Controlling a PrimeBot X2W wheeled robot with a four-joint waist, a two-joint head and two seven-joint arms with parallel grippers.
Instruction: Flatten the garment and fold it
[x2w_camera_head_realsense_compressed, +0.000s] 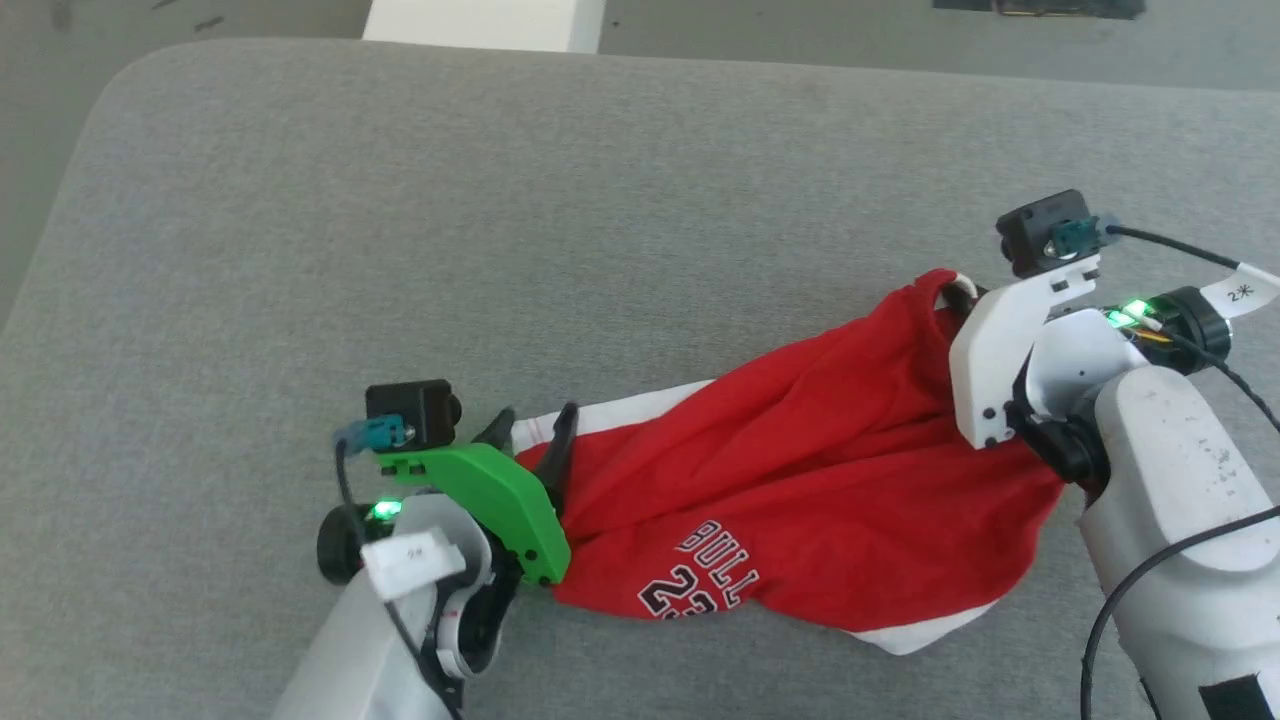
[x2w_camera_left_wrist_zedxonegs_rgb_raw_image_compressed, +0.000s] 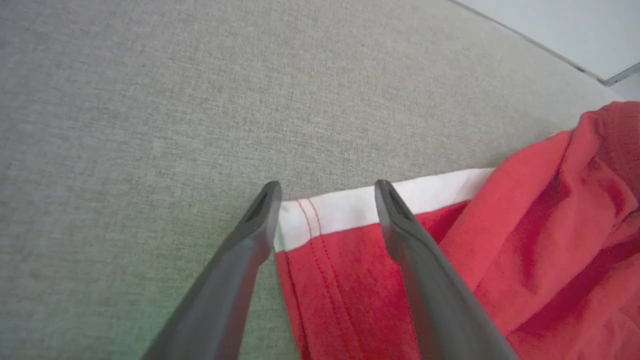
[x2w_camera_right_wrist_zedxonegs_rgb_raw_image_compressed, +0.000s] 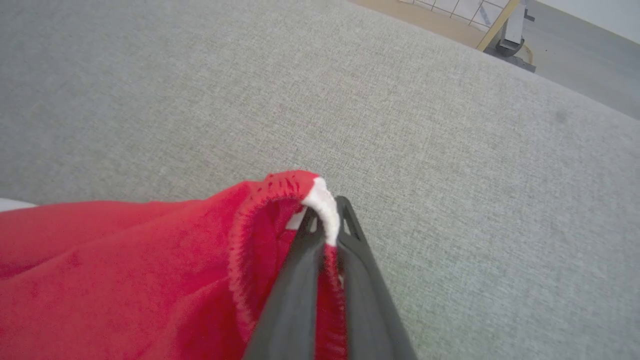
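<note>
The left gripper (x2w_camera_left_wrist_zedxonegs_rgb_raw_image_compressed: 326, 189) has its fingers spread wide, with the tips held low. The right gripper (x2w_camera_right_wrist_zedxonegs_rgb_raw_image_compressed: 327, 212) has its fingers pressed together, clamped on an edge of the garment (x2w_camera_right_wrist_zedxonegs_rgb_raw_image_compressed: 125, 280). The left forearm (x2w_camera_head_realsense_compressed: 370, 640) enters from the lower left and the right forearm (x2w_camera_head_realsense_compressed: 1170, 480) from the lower right. Both angle inward.

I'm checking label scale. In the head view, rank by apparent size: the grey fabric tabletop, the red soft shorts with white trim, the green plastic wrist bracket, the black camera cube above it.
Largest to smallest:
grey fabric tabletop
red soft shorts
green plastic wrist bracket
black camera cube
None look alike.
</note>
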